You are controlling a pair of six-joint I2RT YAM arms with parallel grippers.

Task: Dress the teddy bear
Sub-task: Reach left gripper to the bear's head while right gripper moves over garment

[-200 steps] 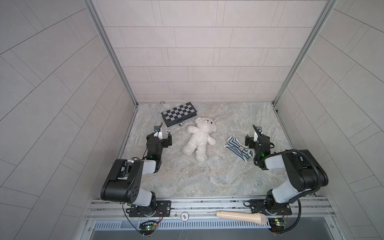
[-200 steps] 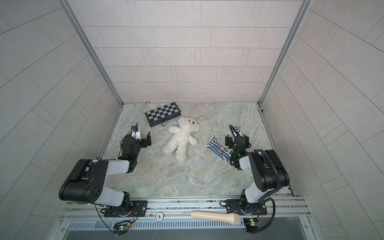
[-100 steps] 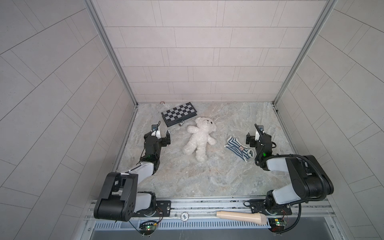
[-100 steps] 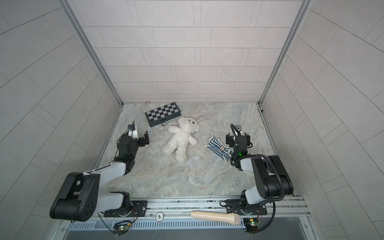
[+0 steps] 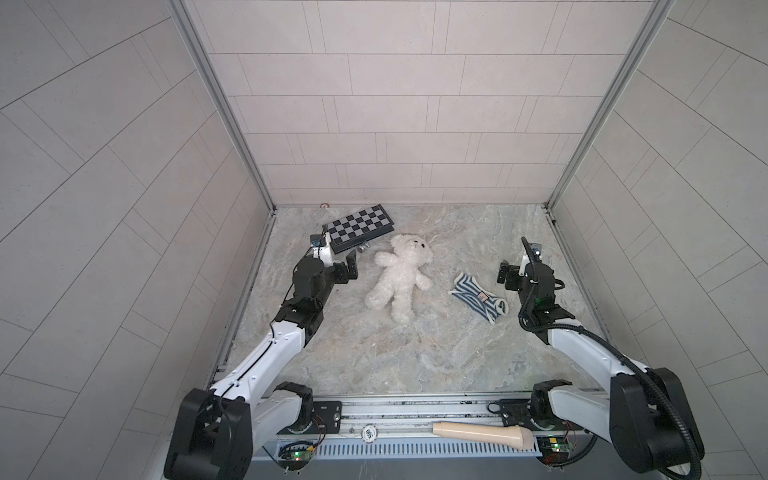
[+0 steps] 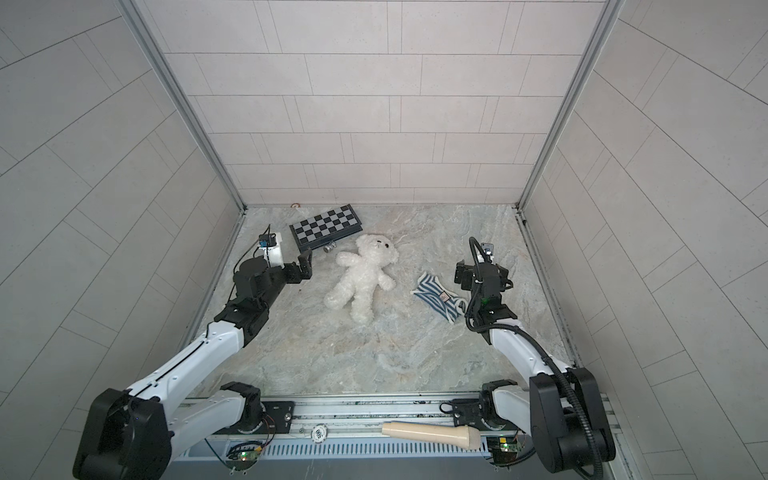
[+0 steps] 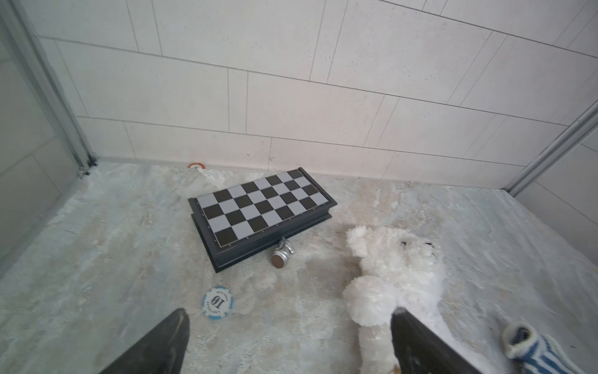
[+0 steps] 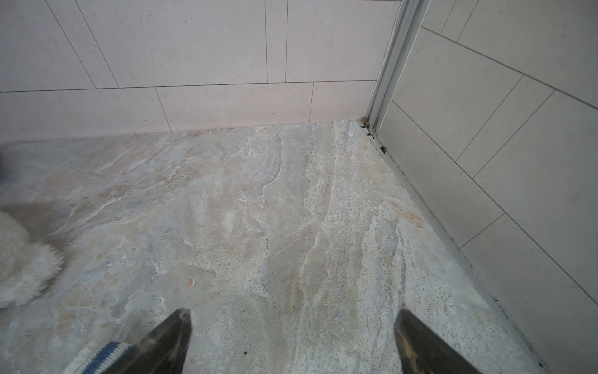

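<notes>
1. The fluffy white plush teddy bear (image 5: 399, 276) lies face up and undressed near the middle of the marbled stone tabletop (image 5: 415, 357), with its head toward the back wall.
2. The small blue-and-white striped knitted shirt (image 5: 478, 297) lies crumpled to the bear's right, apart from it.
3. The left gripper (image 7: 288, 320) is left of the bear, jaws spread wide and empty.
4. The right gripper (image 8: 293, 315) is just beside the shirt's right end, jaws wide apart, holding nothing.
5. A folded black-and-grey chessboard (image 5: 359, 226) sits behind the bear, with a small silver chess piece (image 7: 281, 255) at its front edge and a blue-and-white poker chip (image 7: 217, 302) nearby.
</notes>
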